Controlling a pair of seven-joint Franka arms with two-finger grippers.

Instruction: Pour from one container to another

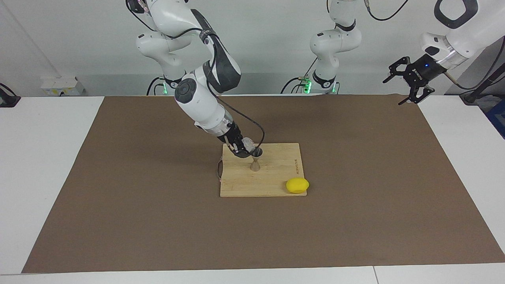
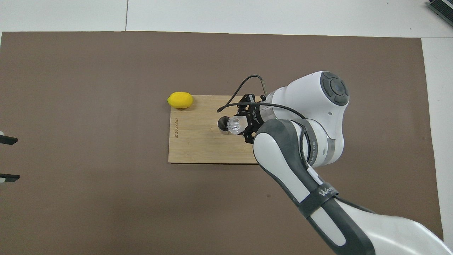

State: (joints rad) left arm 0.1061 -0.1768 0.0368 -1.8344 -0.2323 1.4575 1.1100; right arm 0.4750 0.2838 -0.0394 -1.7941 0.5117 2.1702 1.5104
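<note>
The steel hourglass jigger (image 1: pixel 255 159) stands upright on the bamboo cutting board (image 1: pixel 276 179); from above its round mouth (image 2: pixel 223 123) shows. My right gripper (image 1: pixel 245 149) is shut on the clear glass cup (image 1: pixel 248 142) and holds it tilted, its mouth against the jigger's rim. The cup also shows in the overhead view (image 2: pixel 236 124) beside the jigger's mouth, held by the right gripper (image 2: pixel 244 124). My left gripper (image 1: pixel 410 81) is open and moving, raised over the table's edge at the left arm's end; its fingertips (image 2: pixel 7 140) show at the overhead view's edge.
A yellow lemon (image 1: pixel 297 185) lies on the board's corner farthest from the robots, toward the left arm's end; it also shows from above (image 2: pixel 180 100). The board lies on a brown mat (image 1: pixel 118 197) that covers most of the white table.
</note>
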